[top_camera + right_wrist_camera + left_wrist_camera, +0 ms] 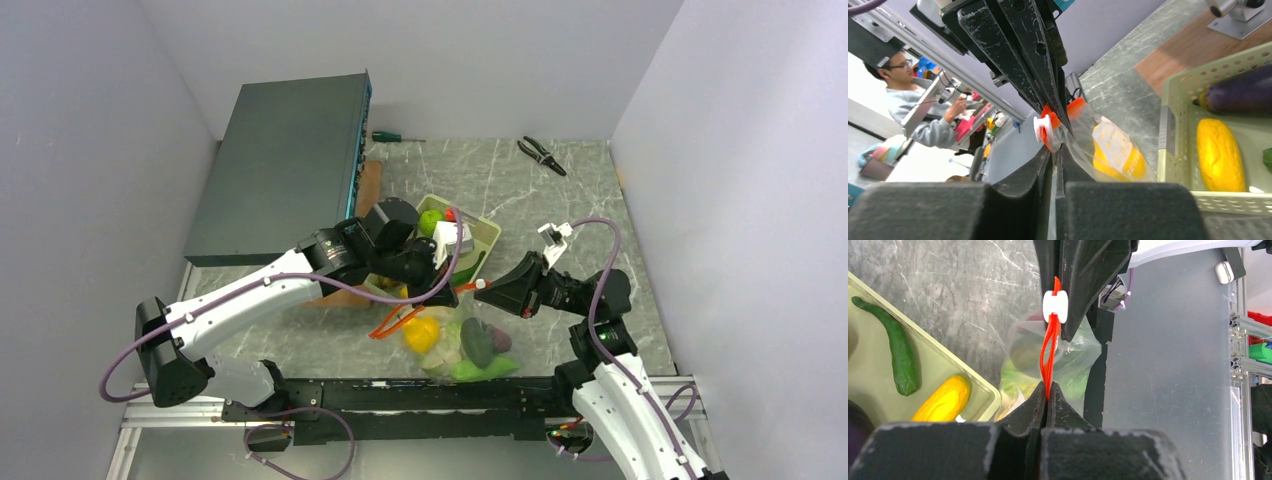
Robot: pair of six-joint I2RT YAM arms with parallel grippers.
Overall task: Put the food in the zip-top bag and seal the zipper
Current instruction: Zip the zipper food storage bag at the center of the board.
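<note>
Grey worktop [600, 200] carries the filled bag [450, 355] beside the tray [488, 232]; with the left end effector [1047, 392] pinching its red zipper [1048, 350] taut, the right end effector [1055, 150], narrow at the slider [1055, 306], should draw straight along.

The zipper [1047, 357] is showing red-orange with a white slider tab [1055, 305] against the clear bag [1083, 352]. The tray [870, 390] is looking pale green, the cucumber [900, 360] dark green, and the table [963, 290] is displaying grey marble with pale veins.
</note>
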